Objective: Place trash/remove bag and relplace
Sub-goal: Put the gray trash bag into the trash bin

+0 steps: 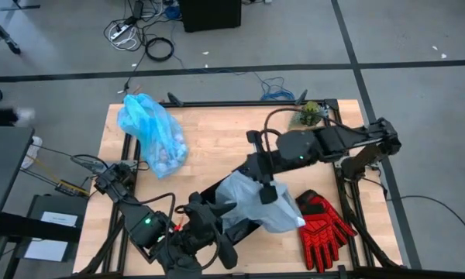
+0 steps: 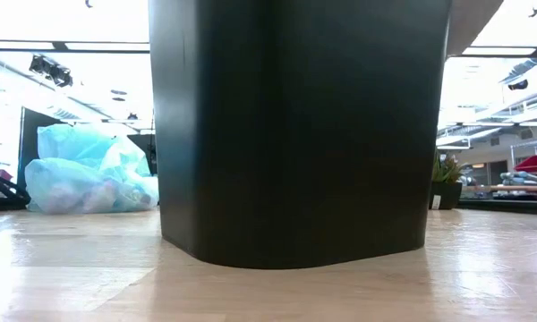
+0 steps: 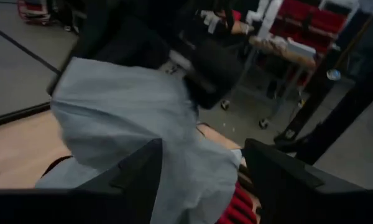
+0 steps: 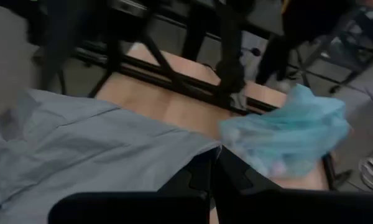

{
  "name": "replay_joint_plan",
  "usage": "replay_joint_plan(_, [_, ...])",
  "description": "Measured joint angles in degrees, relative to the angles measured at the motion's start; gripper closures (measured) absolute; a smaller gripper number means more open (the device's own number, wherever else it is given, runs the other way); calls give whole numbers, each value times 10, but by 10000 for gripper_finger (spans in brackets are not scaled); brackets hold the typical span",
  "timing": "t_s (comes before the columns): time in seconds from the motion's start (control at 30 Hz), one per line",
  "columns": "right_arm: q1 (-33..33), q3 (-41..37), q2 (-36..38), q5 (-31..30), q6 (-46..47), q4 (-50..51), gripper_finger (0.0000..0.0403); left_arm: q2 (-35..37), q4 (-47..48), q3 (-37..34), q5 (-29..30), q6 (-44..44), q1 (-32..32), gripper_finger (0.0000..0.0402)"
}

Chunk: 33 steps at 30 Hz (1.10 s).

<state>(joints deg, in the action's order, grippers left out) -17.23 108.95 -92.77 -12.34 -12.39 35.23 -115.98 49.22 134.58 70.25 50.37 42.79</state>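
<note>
1. The bag (image 1: pixel 151 132) is bright translucent cyan-blue, with pale wads showing through.
2. The second plastic bag (image 1: pixel 256 203) is dull grey-blue.
3. The bin (image 2: pixel 295 125) is black.
4. The glove (image 1: pixel 322 227) is red with black.
5. The desk (image 1: pixel 209 147) is light wood.

Two plastic bags (image 1: pixel 151 133), one black bin (image 2: pixel 295 125), one red glove (image 1: pixel 324 226), one plant (image 1: pixel 309 114).

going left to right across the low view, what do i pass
cyan-blue bag full of trash → black bin → small potted plant
</note>
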Motion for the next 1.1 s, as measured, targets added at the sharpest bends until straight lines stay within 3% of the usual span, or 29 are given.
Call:
replay_joint_plan(0.27, [-3, -15, 0, -44, -56, -14, 403, 1, 30, 0, 158, 89, 27, 170])
replay_joint_plan(0.33, [-10, -15, 0, -52, -97, -32, 403, 2, 29, 0, 162, 91, 23, 173])
replay_joint_plan(0.53, [-26, -15, 0, 4, -212, -119, 403, 2, 51, 0, 92, 87, -17, 174])
replay_joint_plan(0.8, [-33, -15, 0, 33, -236, -133, 397, 2, 98, 0, 34, 126, -37, 183])
replay_joint_plan(0.93, [-36, -15, 0, 33, -254, -132, 373, 2, 148, 0, 6, 184, -37, 217])
replay_joint_plan(1.1, [-42, -15, 2, 5, -274, -130, 329, 2, 181, 0, -48, 208, -30, 297])
